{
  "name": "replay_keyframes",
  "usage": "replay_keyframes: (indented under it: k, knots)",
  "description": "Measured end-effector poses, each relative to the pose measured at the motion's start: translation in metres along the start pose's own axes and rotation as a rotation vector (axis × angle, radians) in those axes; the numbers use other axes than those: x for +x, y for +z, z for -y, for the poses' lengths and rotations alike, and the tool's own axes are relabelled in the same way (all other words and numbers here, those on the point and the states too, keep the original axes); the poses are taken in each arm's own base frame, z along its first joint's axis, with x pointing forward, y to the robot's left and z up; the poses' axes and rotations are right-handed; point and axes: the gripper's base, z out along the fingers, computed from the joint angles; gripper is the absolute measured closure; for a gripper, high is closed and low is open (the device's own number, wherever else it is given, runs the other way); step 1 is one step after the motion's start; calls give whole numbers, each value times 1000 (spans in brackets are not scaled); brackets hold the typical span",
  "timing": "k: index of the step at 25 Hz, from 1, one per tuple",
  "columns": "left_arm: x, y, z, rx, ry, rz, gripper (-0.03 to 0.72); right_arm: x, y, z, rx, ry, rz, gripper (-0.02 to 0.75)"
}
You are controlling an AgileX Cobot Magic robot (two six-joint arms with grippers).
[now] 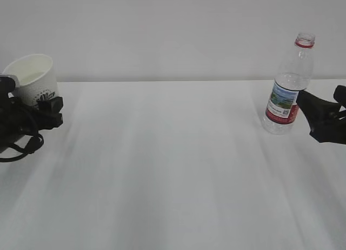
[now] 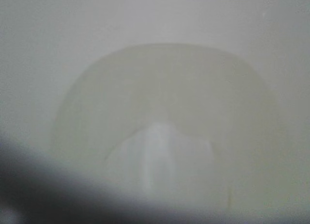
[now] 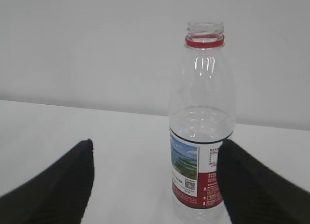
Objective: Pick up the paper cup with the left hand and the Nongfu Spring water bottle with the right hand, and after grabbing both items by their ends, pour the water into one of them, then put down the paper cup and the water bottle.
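- I am at the putting-down step, after the pour. My left tool (image 1: 40,110) has the paper cup (image 1: 35,77) in it, at the far left side of the worktop (image 1: 173,169).
- The cup leans a little, with its open mouth up and turned toward the left edge. I cannot tell if its bottom is on the worktop or just off it.
- My left fingers are part way open, wrapped around the lower part of the cup. My left wrist view is full of a pale blur, most likely the cup from very close up.
- My right tool (image 1: 313,106) is wide open and holds nothing. It sits just beside the Nongfu Spring water bottle (image 1: 289,85), on its right side.
- The bottle stands straight up at the far right of the worktop. It has no cap on. The water (image 3: 201,120) fills it up to about the top of the label.
- In my right wrist view, one black finger (image 3: 247,185) is close by the label and the other is well off to the left. The bottle is between them but nearer the right one.
- I think the next move is to set the cup down on the worktop, then let go with my left tool.
- My right arm reaches in low and flat from the right. My left arm sits low at the left edge.
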Motion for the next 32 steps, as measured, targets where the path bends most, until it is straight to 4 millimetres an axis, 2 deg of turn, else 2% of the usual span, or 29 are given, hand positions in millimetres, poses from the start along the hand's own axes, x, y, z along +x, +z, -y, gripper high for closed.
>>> replay_keyframes:
  k: [15, 32]
  knots:
    - [29, 7, -7, -64, -28, -24, 217, 2, 0, 0, 0, -2, -27, 146]
    - [39, 9, -10, -92, -39, -48, 217, 5, 0, 0, 3, -2, -51, 146]
